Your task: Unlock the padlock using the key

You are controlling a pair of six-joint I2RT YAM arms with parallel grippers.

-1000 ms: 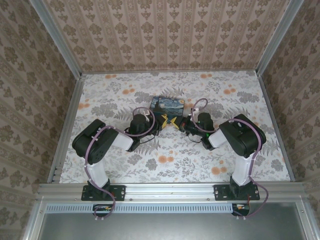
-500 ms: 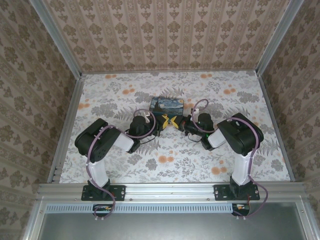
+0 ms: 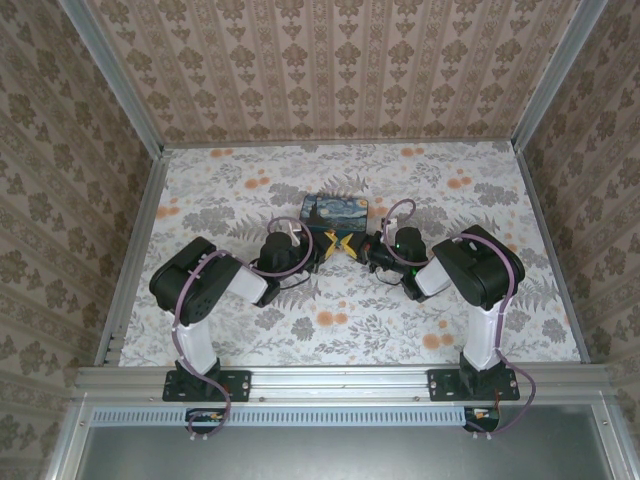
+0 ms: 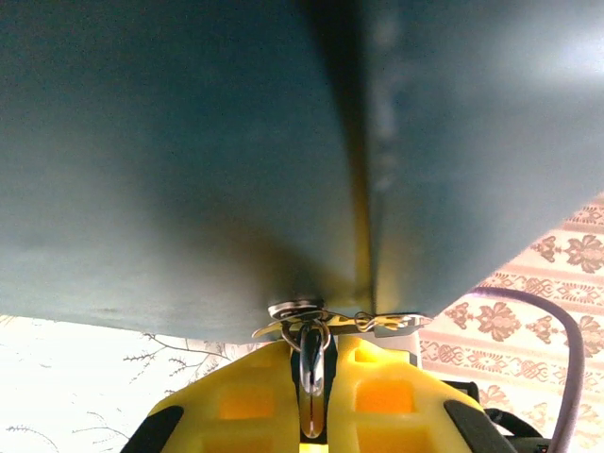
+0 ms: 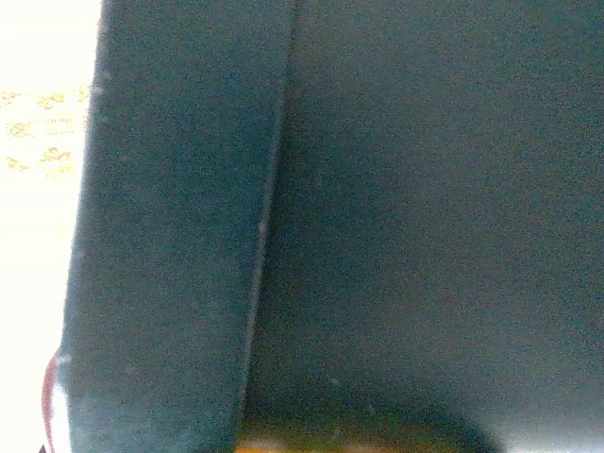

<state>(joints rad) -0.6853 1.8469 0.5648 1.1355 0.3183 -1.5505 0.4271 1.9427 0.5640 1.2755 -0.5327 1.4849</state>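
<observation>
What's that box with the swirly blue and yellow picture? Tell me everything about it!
The box is a small rectangle lying flat on the flowery table, near the middle. Its top shows a dark blue night sky with yellow swirls. The left gripper and right gripper meet just in front of its near edge; whether they touch it cannot be told from above.

Both arms bent low, elbows outward, wrists turned inward. Left end effector (image 3: 326, 241), right end effector (image 3: 354, 246) near tip-to-tip, both closed.
</observation>
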